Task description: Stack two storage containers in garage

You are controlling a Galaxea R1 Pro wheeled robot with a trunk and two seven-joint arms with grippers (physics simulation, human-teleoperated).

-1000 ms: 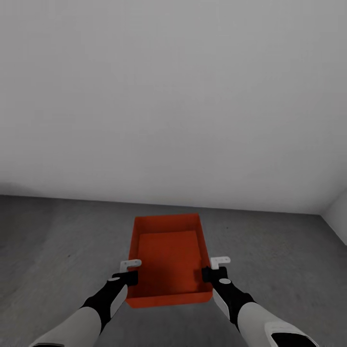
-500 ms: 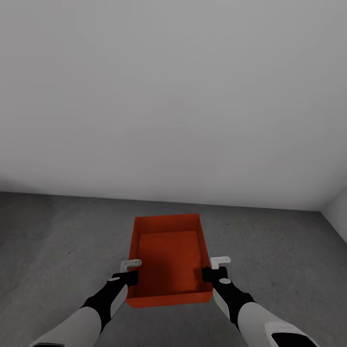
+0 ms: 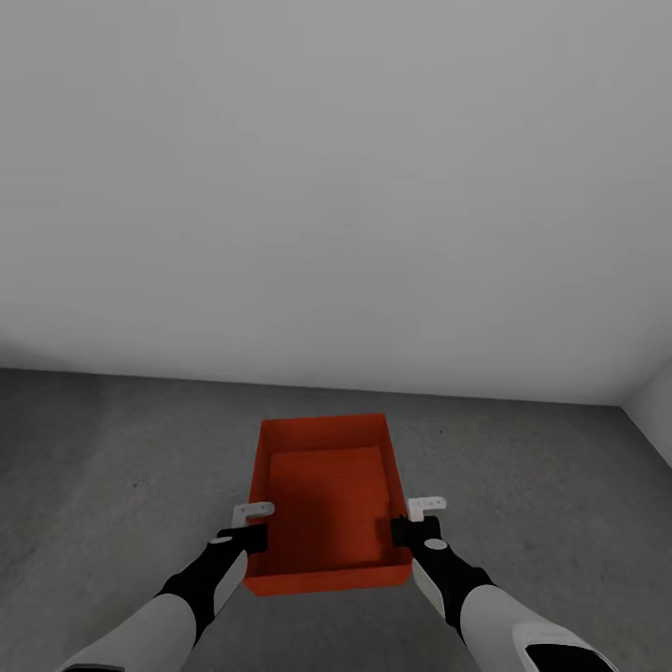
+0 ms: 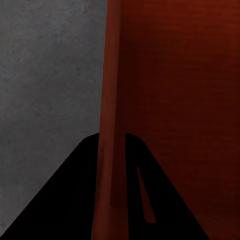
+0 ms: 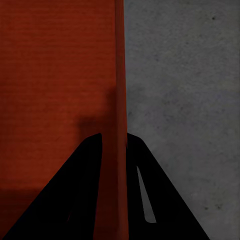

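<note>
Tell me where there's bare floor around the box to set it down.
Bare grey floor lies to the left of the orange container, to its right up to the corner wall, and ahead up to the back wall. It is crowded only at the container's side walls, where the left gripper and right gripper clamp.

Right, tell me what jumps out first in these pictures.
An orange-red box, open-topped and empty, sits low in the middle over the dark grey floor. The left gripper and right gripper each pinch a side wall of it. Behind it rises a bare pale wall.
</note>
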